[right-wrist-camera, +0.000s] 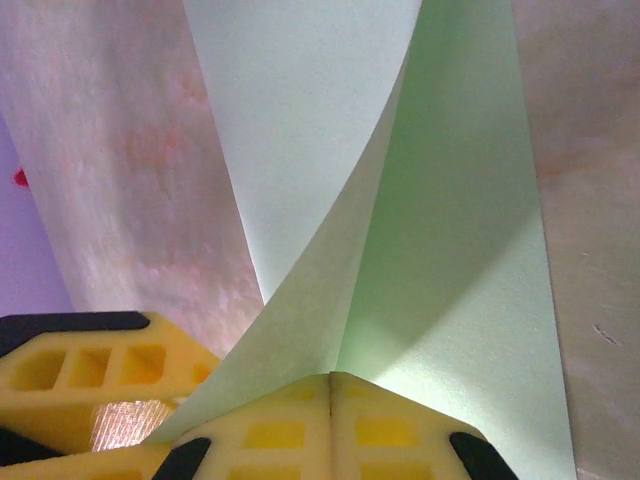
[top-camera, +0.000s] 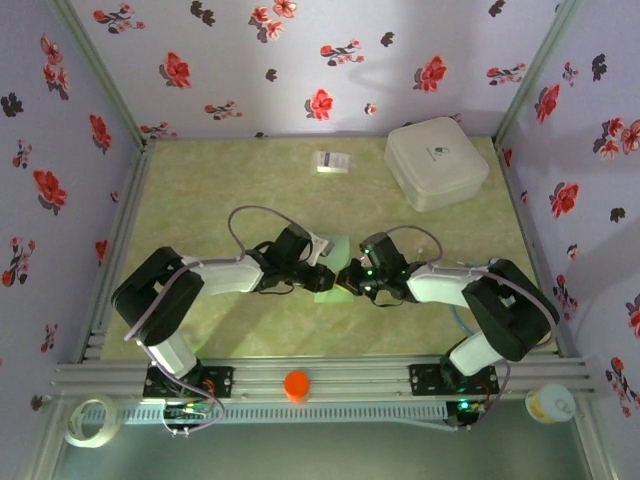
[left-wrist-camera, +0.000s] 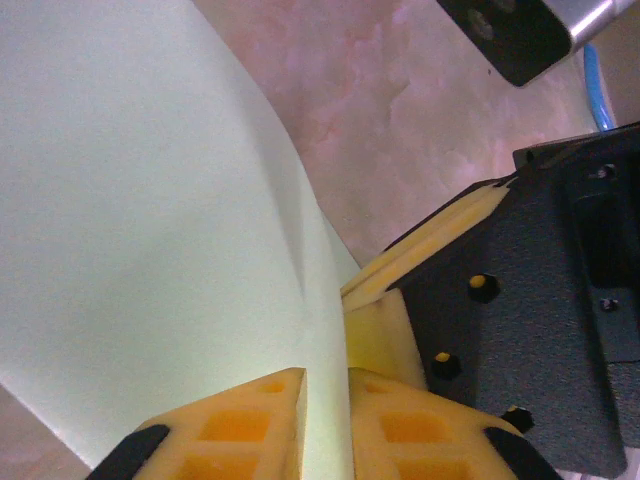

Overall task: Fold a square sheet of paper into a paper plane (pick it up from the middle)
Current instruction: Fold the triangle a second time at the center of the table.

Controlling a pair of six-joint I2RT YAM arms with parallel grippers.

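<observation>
Closest in, my right tool [right-wrist-camera: 330, 378] is clamping fully shut on the square sheet of paper [right-wrist-camera: 300, 120]. Its pads are meeting on a bend, so the sheet is arching up in two flaps; I reckon that's me anchoring it for a crease. My left tool [left-wrist-camera: 326, 400] is facing it nose to nose, jaws a narrow slit apart with the sheet's edge running through. Whether it's truly pinching, I cannot tell. Both are working mid-table [top-camera: 250, 320], nearer to me than the white rounded box [top-camera: 437, 162] and off to its left. No dart shape yet. Further back, the small printed card [top-camera: 332, 161] is lying left of the box, out of the way.
</observation>
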